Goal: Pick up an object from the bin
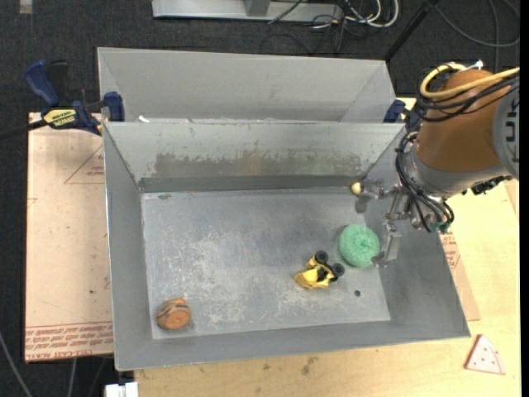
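My gripper [385, 250] hangs low at the right side of the bin, just right of a fuzzy green ball [358, 245]. The ball lies on the bin floor and seems to touch the gripper's left side. A small yellow and black toy [316, 275] lies just left of and below the ball, about a hand's width from the gripper.
A round orange-brown thing [173, 313] lies alone near the front left corner of the bin floor. The sloping right wall rises close behind the gripper. The arm with its orange cover and cables stands over the bin's right rim.
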